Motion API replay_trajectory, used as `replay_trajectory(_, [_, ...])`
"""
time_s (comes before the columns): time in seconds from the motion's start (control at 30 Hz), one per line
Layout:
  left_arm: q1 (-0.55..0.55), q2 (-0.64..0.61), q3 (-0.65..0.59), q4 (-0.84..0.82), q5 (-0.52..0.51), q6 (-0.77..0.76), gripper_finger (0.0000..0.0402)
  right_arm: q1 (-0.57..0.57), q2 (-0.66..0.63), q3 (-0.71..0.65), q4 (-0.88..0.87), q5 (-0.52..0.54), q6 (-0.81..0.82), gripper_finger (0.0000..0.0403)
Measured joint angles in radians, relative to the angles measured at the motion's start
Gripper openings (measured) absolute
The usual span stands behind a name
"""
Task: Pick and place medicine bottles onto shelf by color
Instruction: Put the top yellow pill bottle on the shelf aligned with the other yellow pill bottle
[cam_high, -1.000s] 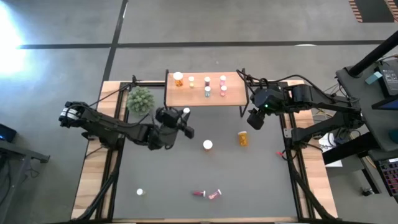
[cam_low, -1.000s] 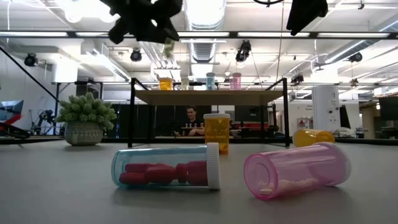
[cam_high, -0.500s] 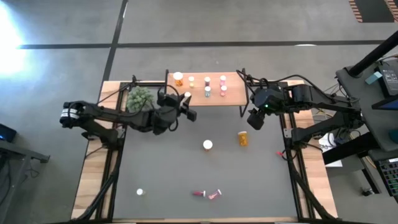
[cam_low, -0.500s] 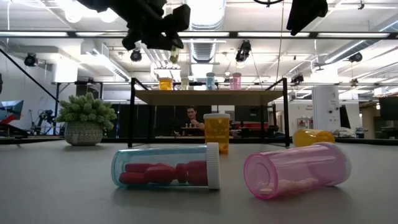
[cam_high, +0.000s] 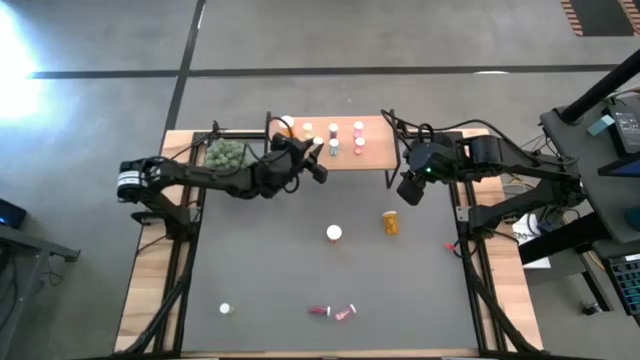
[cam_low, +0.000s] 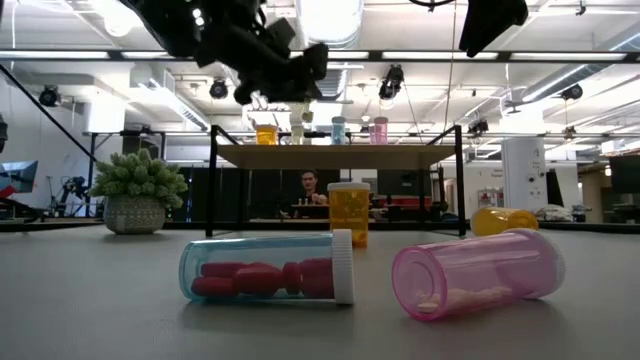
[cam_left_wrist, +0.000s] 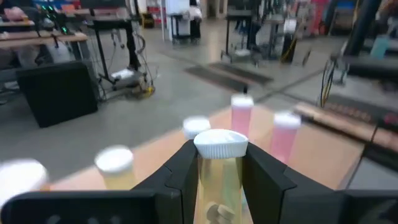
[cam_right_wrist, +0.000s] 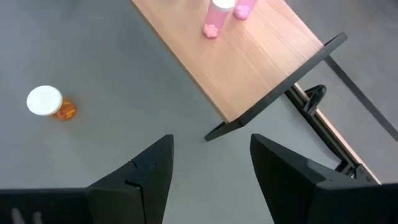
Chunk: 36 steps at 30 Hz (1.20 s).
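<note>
My left gripper (cam_high: 316, 152) is shut on a small yellowish medicine bottle (cam_left_wrist: 219, 177) with a white cap (cam_left_wrist: 221, 143), held over the near edge of the light-wood shelf (cam_high: 375, 155). Several white-capped bottles stand on the shelf: an orange one (cam_high: 287, 125), a yellowish one and pink ones (cam_high: 358, 128). On the table an orange bottle (cam_high: 334, 233) stands upright and another orange one (cam_high: 391, 222) lies on its side. My right gripper (cam_high: 408, 192) hangs open off the shelf's right end, above the table, with nothing between its fingers (cam_right_wrist: 143, 180). My left gripper pinches the bottle's body just below the cap (cam_left_wrist: 219, 167) between its two fingers (cam_left_wrist: 186, 177). The fingers reach in level from the table's left, slanting toward the far edge. The bottle stands upright in the hold, lifted clear.
A green plant in a pot (cam_high: 225, 155) stands left of the shelf, under my left arm. A red-filled bottle (cam_low: 268, 268) and a pink bottle (cam_low: 478, 272) lie near the table's front edge. A small white-capped bottle (cam_high: 225, 309) stands at the near left.
My left gripper has carried the yellowish bottle toward the table's far edge and a little to the right, from over the open table up to the shelf's near edge, turning a little on the way. The bottle stays upright in the hold.
</note>
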Motion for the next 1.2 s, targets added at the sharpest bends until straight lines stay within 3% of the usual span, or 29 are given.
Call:
replay_trajectory(0.23, [0.0, 0.062, -0.001, 0.051, -0.041, -0.006, 0.0085, 0.0, 0.0, 0.0, -0.005, 0.0, 0.0, 0.0203])
replay_trajectory(0.37, [0.0, 0.064, -0.005, 0.036, -0.122, 0.029, 0.0085, 0.0, 0.0, 0.0, -0.006, 0.001, 0.0, 0.0203])
replay_trajectory(0.6, [0.0, 0.065, -0.015, 0.032, -0.134, 0.045, 0.0085, 0.0, 0.0, 0.0, -0.007, 0.001, -0.007, 0.0203])
replay_trajectory(0.77, [-0.001, 0.065, -0.038, 0.034, -0.202, 0.021, 0.0085, 0.0, 0.0, 0.0, -0.007, 0.002, -0.007, 0.0203])
replay_trajectory(1.2, [0.0, 0.071, -0.077, 0.076, -0.221, -0.034, 0.0085, 0.0, 0.0, 0.0, -0.006, 0.002, 0.002, 0.0203])
